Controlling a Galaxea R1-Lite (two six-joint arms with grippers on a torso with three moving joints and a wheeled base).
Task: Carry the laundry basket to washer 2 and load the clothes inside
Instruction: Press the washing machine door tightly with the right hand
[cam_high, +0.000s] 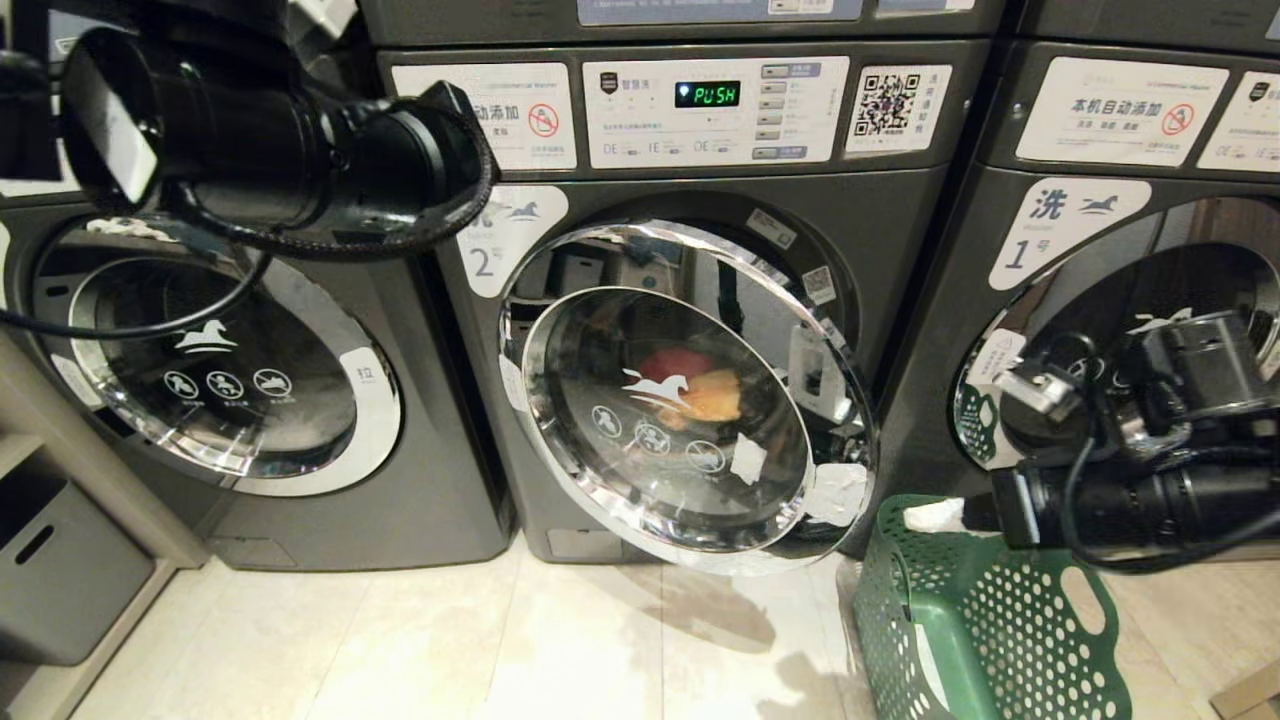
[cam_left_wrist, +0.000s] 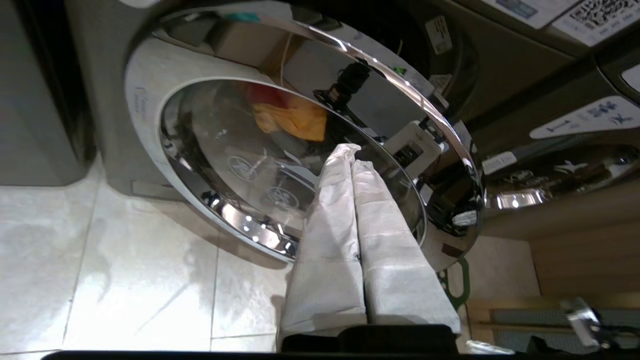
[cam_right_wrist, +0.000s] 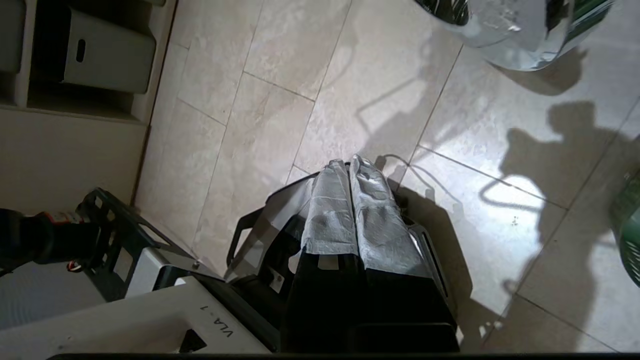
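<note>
Washer marked 1 (cam_high: 1130, 300) far right, unnumbered washer (cam_high: 250, 380) far left, grey storage box (cam_high: 60, 570) on shelf near left, pale tiled floor (cam_high: 450, 640).

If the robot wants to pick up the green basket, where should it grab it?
Probably by the oval cut-out handle in the laundry basket wall. The basket stands upright on the floor right of washer 2, so come down from above and hook the fingers through that hole under the rim.

Both arms raised (left claw (cam_left_wrist: 350, 160) pressed together, empty)
</note>
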